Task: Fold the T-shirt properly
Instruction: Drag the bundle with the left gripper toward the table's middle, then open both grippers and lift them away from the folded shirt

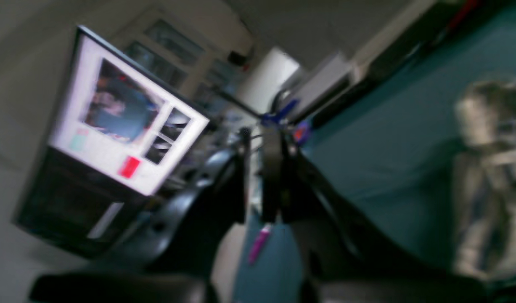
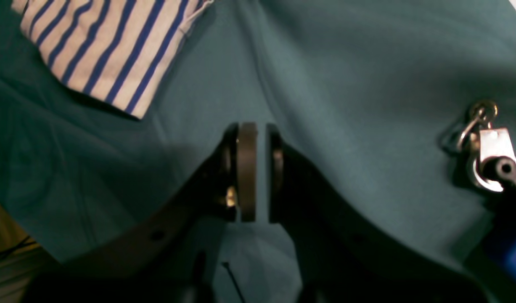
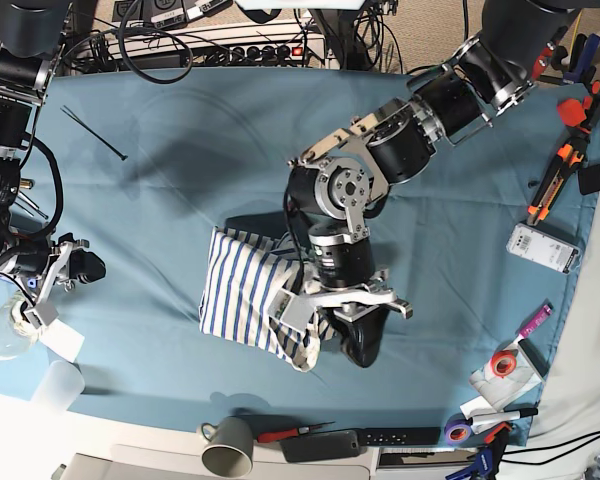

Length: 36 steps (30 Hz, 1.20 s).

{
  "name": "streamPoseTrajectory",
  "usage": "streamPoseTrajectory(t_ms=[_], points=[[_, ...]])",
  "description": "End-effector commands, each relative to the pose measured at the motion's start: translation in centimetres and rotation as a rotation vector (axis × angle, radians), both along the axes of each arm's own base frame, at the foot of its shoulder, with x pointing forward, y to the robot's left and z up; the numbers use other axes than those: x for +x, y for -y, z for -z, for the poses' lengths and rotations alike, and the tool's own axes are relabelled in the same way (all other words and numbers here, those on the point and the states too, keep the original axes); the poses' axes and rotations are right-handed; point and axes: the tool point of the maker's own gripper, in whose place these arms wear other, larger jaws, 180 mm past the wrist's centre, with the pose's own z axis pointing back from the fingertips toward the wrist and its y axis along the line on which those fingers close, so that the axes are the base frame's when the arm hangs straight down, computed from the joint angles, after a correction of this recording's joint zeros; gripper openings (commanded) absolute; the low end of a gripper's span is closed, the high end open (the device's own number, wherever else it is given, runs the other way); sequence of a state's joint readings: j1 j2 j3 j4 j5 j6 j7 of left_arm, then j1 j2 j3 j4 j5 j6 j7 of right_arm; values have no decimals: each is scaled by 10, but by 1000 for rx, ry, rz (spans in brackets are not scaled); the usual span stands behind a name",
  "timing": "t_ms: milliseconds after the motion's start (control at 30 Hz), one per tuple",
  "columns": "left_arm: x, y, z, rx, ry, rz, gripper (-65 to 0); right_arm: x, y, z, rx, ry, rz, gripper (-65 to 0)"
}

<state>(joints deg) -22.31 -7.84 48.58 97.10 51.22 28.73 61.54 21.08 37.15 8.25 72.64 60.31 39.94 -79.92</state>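
The T-shirt (image 3: 242, 292), white with thin blue stripes, lies as a folded bundle on the teal cloth (image 3: 180, 180) near the table's middle. My left gripper (image 3: 360, 348) hangs just off the bundle's right edge, pointing at the near table edge. In the blurred left wrist view its fingers (image 1: 272, 176) stand almost together with nothing between them, and the T-shirt (image 1: 489, 176) is a blur at the right. My right gripper (image 3: 84, 268) is at the far left, apart from the shirt. Its pads (image 2: 246, 170) leave a thin empty slit, and a T-shirt (image 2: 106, 46) corner shows top left.
A grey mug (image 3: 228, 445), a clear cup (image 3: 65, 380) and a black bar lie along the near edge. Orange pliers (image 3: 550, 185), a white device (image 3: 545, 247), a pink marker (image 3: 533, 322) and tape rolls (image 3: 495, 365) sit at the right. A metal clip (image 2: 489, 155) is beside my right gripper.
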Motion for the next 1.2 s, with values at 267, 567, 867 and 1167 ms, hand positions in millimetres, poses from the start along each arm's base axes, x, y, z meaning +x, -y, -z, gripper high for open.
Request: streamPoseTrajectory(t_ms=[267, 567, 867, 1167], points=[[10, -26, 33, -117, -215, 50, -650, 9, 6, -22, -2, 61, 5, -610], [27, -104, 47, -193, -297, -23, -650, 9, 6, -21, -2, 60, 5, -610], [-2, -148, 27, -234, -263, -68, -650, 15, -51, -26, 231, 103, -71, -610], [-45, -143, 56, -243, -336, -54, -650, 4, -89, 1, 319, 55, -97, -610]])
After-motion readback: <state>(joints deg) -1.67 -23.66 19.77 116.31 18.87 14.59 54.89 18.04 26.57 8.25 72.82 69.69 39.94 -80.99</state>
